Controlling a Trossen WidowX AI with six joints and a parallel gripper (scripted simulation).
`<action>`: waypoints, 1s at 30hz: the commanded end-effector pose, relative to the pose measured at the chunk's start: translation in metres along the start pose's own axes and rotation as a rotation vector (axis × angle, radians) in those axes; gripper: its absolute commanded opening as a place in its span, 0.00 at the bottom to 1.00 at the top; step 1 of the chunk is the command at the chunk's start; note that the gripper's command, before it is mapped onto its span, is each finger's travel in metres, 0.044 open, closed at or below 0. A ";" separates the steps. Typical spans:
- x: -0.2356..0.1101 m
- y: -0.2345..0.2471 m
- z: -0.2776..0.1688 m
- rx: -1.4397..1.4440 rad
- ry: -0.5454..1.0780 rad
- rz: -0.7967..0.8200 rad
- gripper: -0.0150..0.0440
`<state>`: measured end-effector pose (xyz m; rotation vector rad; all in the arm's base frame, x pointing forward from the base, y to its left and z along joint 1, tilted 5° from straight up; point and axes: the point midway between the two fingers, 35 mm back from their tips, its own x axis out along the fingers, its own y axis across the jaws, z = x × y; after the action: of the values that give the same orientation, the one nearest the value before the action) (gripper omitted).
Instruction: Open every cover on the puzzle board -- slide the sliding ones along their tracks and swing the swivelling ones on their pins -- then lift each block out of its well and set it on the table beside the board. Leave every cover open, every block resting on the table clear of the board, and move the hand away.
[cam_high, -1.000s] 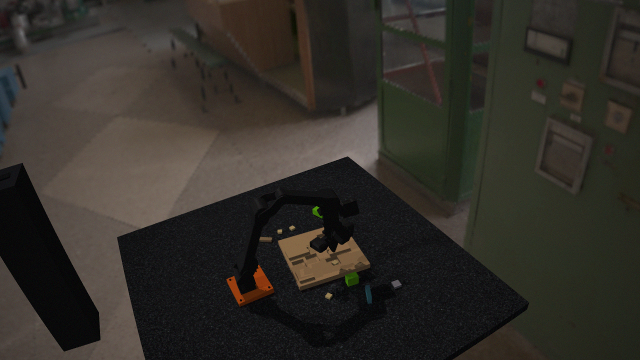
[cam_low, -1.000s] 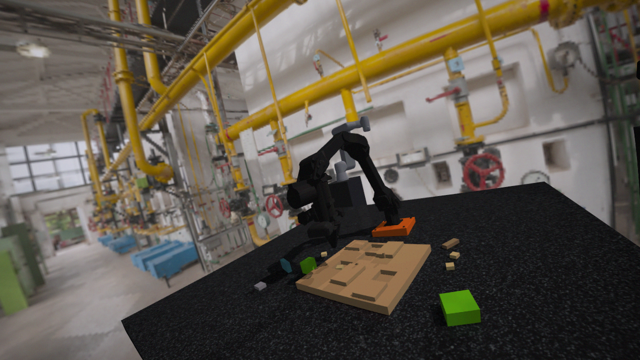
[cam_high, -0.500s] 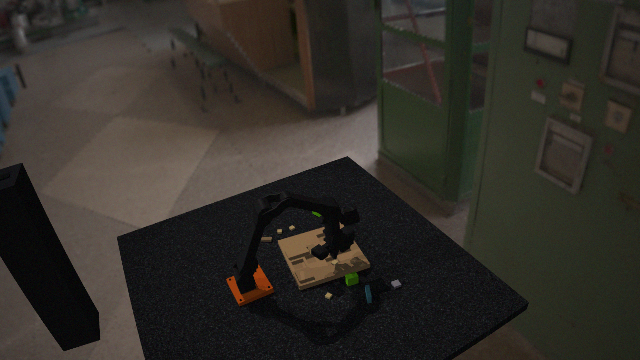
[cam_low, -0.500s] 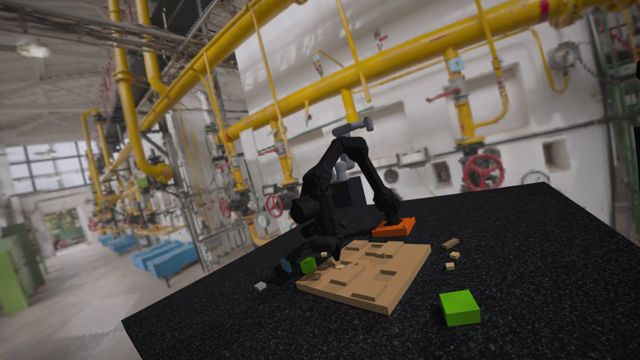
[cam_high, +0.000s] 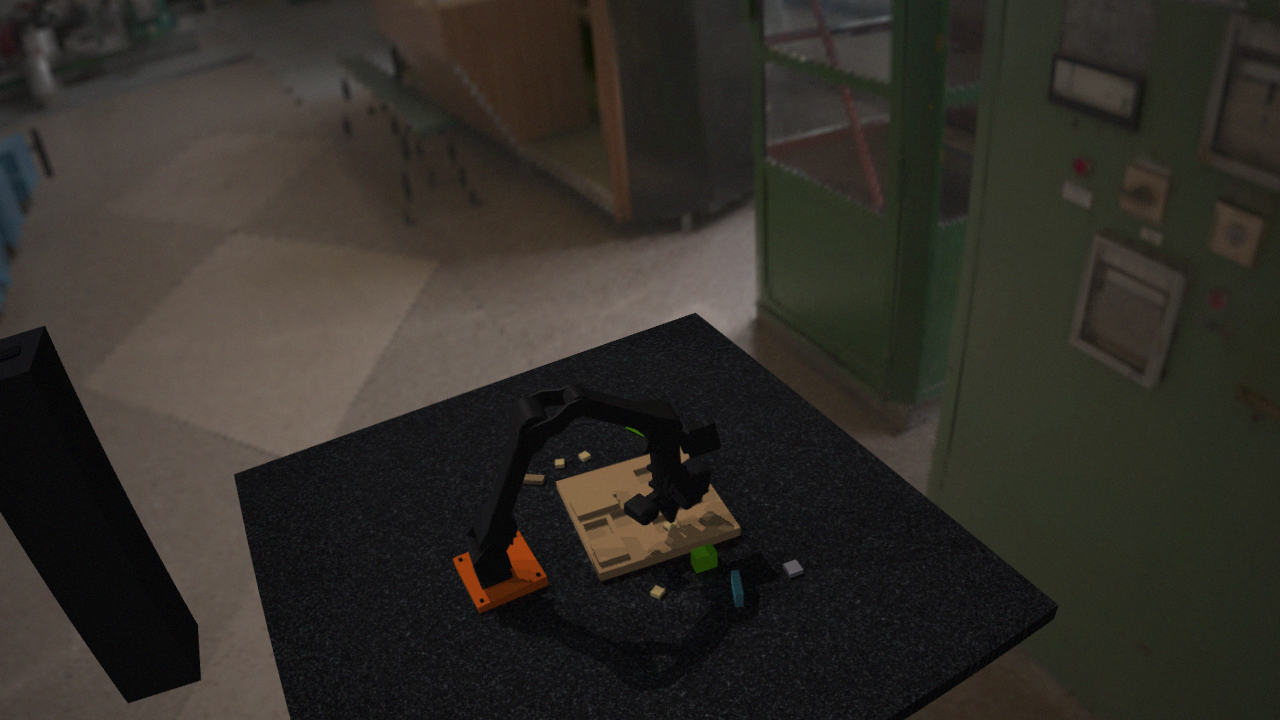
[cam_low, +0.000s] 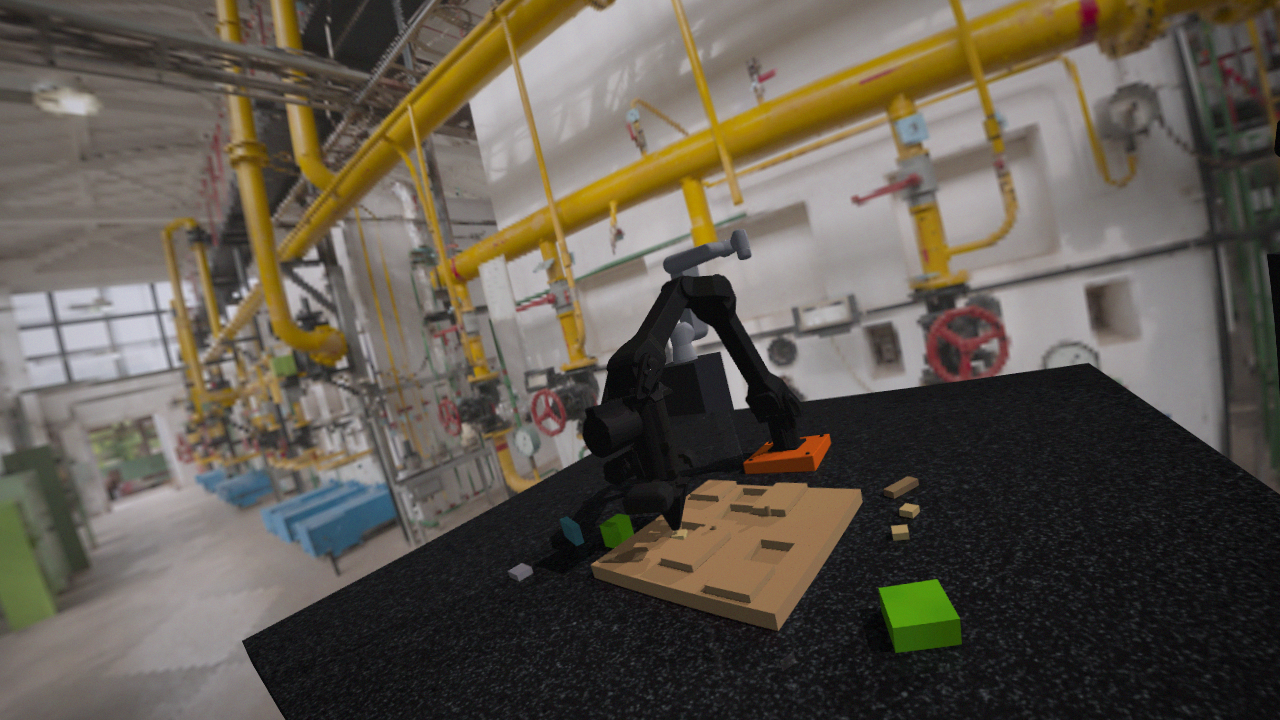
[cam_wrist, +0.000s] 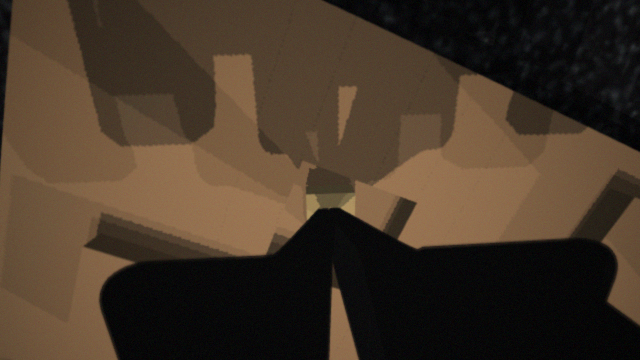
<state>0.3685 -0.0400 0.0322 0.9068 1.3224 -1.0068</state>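
The tan puzzle board (cam_high: 610, 551) (cam_low: 771, 583) (cam_wrist: 500, 200) lies mid-table with several tan covers on top. My gripper (cam_high: 669, 517) (cam_low: 677, 528) (cam_wrist: 328, 219) is shut with nothing between the fingers. Its tips are low over the board's near-right part, right at a small pale block (cam_wrist: 327, 202) that sits in a square well. On the table beside the board lie a small green cube (cam_high: 704, 558) (cam_low: 615, 530), a teal block (cam_high: 736, 588) (cam_low: 571, 531), a grey block (cam_high: 792, 567) (cam_low: 520, 571) and a small tan block (cam_high: 657, 591).
A larger green block (cam_low: 919, 614) lies on the board's far side. Three small tan pieces (cam_high: 559, 462) (cam_low: 908, 510) lie near the arm's side of the board. The arm's orange base (cam_high: 501, 582) (cam_low: 787, 454) stands to the board's left. A dark box stands behind the arm.
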 end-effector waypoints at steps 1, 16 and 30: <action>0.006 -0.001 -0.001 0.004 0.007 -0.005 0.25; 0.009 -0.003 -0.005 0.004 0.007 -0.005 0.25; 0.010 -0.004 -0.010 -0.609 0.009 -0.003 0.25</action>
<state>0.3633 -0.0338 0.0232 0.6838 1.4285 -0.7886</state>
